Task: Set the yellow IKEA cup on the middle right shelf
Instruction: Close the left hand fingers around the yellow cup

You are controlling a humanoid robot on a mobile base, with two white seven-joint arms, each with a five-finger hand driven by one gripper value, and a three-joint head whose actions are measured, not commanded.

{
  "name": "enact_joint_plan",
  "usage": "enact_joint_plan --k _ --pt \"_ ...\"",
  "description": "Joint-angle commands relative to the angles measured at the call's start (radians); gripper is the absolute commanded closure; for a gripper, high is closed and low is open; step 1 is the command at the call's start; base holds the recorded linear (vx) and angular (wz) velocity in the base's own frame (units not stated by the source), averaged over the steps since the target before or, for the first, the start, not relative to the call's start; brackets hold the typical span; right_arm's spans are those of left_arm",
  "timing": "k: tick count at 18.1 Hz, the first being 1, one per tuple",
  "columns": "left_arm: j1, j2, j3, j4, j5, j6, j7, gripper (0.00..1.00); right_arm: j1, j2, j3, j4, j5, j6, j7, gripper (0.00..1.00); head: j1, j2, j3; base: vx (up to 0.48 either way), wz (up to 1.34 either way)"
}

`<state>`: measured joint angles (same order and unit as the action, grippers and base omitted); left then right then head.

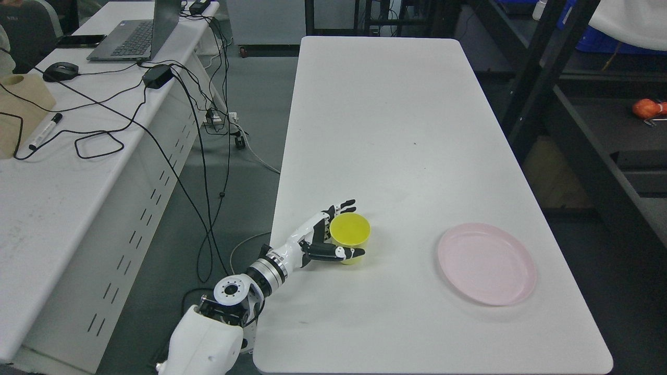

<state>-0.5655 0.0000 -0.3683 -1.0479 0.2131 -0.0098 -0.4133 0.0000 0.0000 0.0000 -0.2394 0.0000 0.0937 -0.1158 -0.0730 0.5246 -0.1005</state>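
Note:
The yellow cup (350,230) stands upright on the white table (396,130), near its left edge at the front. My left hand (358,228) comes in from the lower left and is open around the cup: the fingers (341,205) lie along its far side and the thumb (346,253) lies across its near side. The cup rests on the table. A dark shelf rack (594,156) stands to the right of the table. My right arm is not in view.
A pink plate (487,263) lies on the table at the front right. An orange object (649,108) sits on a rack shelf. To the left stands a desk (62,198) with a laptop (135,34), a mouse, a marker and hanging cables.

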Motion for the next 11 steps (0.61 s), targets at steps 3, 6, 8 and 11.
enact_joint_plan --k 3,6,8,11 --pt "0.004 0.017 -0.060 0.003 0.005 -0.003 0.002 0.27 0.014 -0.017 0.017 0.000 -0.025 0.000 -0.001 0.01 0.0000 0.000 0.000 -0.006 -0.08" --pt "0.018 0.017 -0.040 0.005 0.080 -0.067 0.004 0.62 0.014 -0.017 0.017 0.000 -0.025 0.000 -0.001 0.01 0.0000 0.000 0.000 -0.002 -0.02" --pt "0.036 0.017 -0.028 0.005 0.147 -0.110 0.007 0.86 0.014 -0.017 0.017 0.000 -0.025 0.000 -0.001 0.00 0.0000 0.000 0.000 0.000 0.00" --pt "0.039 0.017 0.001 0.006 0.178 -0.140 0.007 1.00 0.014 -0.017 0.017 0.000 -0.025 0.000 -0.001 0.01 0.0000 0.000 0.000 0.000 0.00"
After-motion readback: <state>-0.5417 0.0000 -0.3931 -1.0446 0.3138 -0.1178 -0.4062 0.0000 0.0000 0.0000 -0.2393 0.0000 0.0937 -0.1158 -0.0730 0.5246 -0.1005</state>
